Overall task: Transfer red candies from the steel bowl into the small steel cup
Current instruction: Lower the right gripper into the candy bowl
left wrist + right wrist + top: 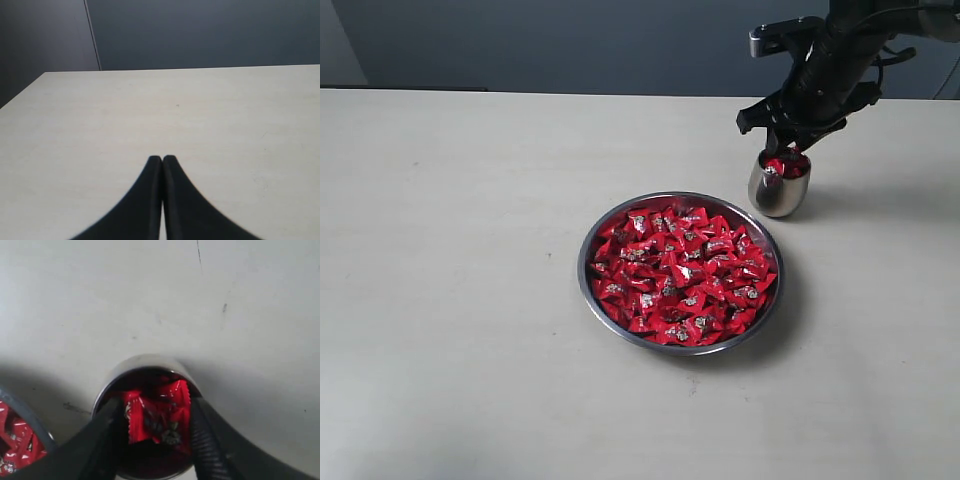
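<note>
The steel bowl sits mid-table, heaped with red candies. Behind it to the right stands the small steel cup, with red candies showing above its rim. My right gripper hangs directly over the cup mouth. In the right wrist view its fingers straddle the cup with my right gripper open; the candies lie between them in the cup's mouth. The bowl's rim shows at one corner. My left gripper is shut and empty over bare table, outside the exterior view.
The pale table stretches wide to the left of the bowl and in front of it. A dark wall runs along the table's far edge. The right arm reaches in from the upper right.
</note>
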{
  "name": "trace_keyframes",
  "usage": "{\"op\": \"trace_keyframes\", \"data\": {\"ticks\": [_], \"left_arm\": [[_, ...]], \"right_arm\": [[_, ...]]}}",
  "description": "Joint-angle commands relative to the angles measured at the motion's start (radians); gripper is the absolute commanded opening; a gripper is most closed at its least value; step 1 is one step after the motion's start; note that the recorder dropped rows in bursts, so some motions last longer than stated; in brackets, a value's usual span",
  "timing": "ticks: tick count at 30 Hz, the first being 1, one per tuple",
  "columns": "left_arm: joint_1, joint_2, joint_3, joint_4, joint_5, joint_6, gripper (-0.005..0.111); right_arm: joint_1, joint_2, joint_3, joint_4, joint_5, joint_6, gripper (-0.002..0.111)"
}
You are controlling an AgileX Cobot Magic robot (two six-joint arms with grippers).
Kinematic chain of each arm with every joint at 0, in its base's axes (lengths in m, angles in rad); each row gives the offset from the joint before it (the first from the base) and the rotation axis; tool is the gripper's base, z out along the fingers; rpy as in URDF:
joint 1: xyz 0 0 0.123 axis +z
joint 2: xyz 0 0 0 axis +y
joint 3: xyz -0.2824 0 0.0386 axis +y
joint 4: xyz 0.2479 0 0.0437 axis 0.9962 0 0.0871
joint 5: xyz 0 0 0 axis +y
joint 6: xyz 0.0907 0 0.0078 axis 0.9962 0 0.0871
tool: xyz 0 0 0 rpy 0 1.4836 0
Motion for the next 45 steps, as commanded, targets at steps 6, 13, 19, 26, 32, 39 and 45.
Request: {"op": "trace_keyframes", "data": {"ticks": [6,13,19,26,32,39,45], "left_arm": [[-0.007,-0.004,0.004,0.006,-0.002,-0.003,0.0],[-0.007,-0.004,0.004,0.006,-0.002,-0.003,0.0],[-0.007,-0.004,0.004,0.006,-0.002,-0.003,0.0],[-0.007,-0.004,0.004,0.006,-0.002,-0.003,0.0],[-0.007,-0.004,0.004,0.006,-0.002,-0.003,0.0],[-0.007,-0.004,0.004,0.006,-0.002,-0.003,0.0],[-0.007,-0.004,0.004,0.006,-0.002,-0.003,0.0]], "right_arm": [[-0.003,-0.013,-0.006,-0.004,-0.008,-0.001,0.042],[-0.003,-0.016,-0.006,-0.002,-0.02,-0.004,0.059],[-0.003,-0.021,-0.006,-0.002,-0.017,-0.004,0.062],[-0.001,-0.124,-0.006,0.17,0.036,-0.008,0.062],[0.096,-0.121,-0.006,0.336,0.131,-0.131,0.045],[0.25,0.0,-0.002,0.212,0.157,-0.156,0.045],[0.255,0.041,-0.002,0.191,0.141,-0.154,0.045]]}}
